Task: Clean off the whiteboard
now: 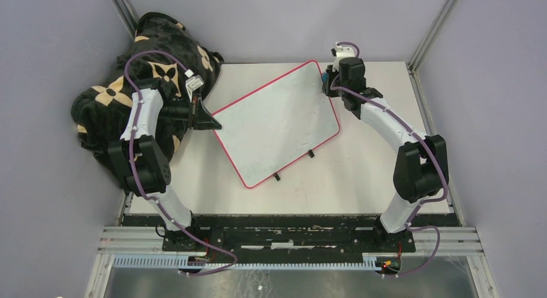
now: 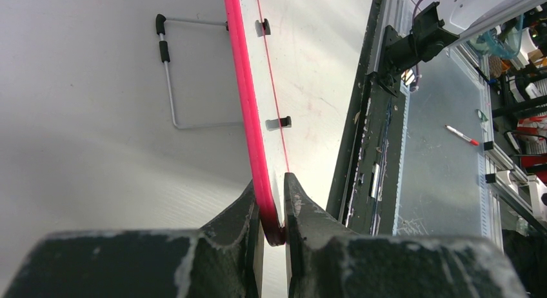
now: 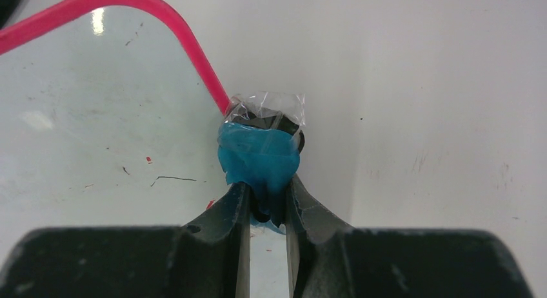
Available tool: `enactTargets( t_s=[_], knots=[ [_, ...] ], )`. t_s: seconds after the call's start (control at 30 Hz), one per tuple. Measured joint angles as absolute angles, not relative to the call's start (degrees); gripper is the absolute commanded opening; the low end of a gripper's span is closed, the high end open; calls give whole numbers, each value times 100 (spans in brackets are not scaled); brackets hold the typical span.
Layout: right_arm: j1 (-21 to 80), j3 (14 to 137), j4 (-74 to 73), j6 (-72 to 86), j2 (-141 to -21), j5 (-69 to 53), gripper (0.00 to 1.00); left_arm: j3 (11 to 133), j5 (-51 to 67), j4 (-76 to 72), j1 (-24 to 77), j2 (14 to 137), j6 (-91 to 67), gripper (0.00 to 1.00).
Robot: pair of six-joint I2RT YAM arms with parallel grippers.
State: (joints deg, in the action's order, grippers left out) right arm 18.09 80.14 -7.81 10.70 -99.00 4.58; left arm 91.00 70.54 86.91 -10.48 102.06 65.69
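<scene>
The whiteboard (image 1: 277, 124) lies tilted in the middle of the table, white with a red-pink rim and two small black feet on its near edge. My left gripper (image 1: 209, 122) is shut on the board's left corner; the left wrist view shows the rim (image 2: 248, 117) pinched between the jaws. My right gripper (image 1: 328, 82) is at the board's far right corner, shut on a blue eraser (image 3: 261, 159) wrapped in clear film, pressed at the rim. Small red and dark marks (image 3: 149, 160) remain on the board surface (image 3: 97, 130).
A black patterned cloth (image 1: 135, 79) is heaped at the table's left, behind my left arm. A wire stand (image 2: 169, 79) shows under the board in the left wrist view. A marker (image 2: 462, 135) lies on the metal shelf off the table's near edge.
</scene>
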Motion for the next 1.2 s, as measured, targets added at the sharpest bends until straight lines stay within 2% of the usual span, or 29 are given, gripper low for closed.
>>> enactTargets(
  t_s=[0.17, 0.63, 0.77, 0.9, 1.2],
  knots=[
    [1798, 7913, -652, 1114, -9896, 333, 1, 9078, 7057, 8691, -1048, 10193, 6569, 3],
    [2018, 6423, -395, 1411, -9198, 36, 1, 9067, 7061, 8678, -1044, 10193, 6569, 3],
    [2091, 6344, -414, 1426, -9157, -25, 1, 9050, 7063, 8667, -1041, 10182, 6569, 3],
    [2088, 6707, -576, 1400, -9303, -47, 1, 8993, 7061, 8652, -1041, 10154, 6571, 3],
    [2073, 8401, -1068, 1031, -10003, 19, 1, 8958, 7061, 8646, -1039, 10121, 6571, 3]
  ],
)
